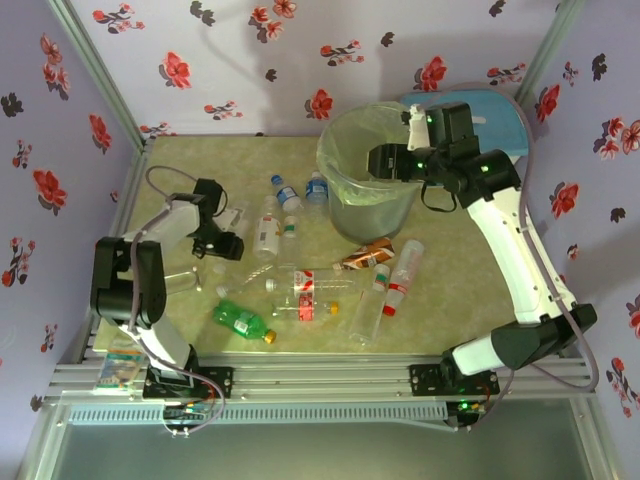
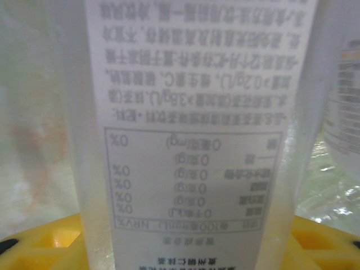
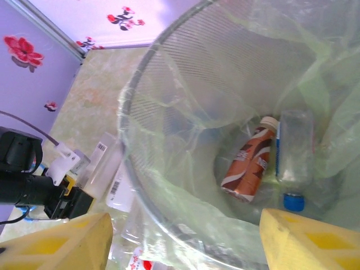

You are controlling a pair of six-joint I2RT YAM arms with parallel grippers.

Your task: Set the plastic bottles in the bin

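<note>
A clear plastic bottle with a white printed label stands right in front of the left wrist camera, between the yellow fingers. My left gripper is shut on it; from above, this gripper sits low over the table's left side. My right gripper hangs open and empty over the bin. Looking down from the right gripper, the bag-lined bin holds a brown bottle and a clear blue-capped bottle. Several bottles lie on the table, among them a green one and a red-labelled one.
A light-blue box stands behind the bin. Two blue-capped bottles lie just left of the bin, and a crushed brown-orange bottle in front of it. Flowered walls enclose the table on three sides.
</note>
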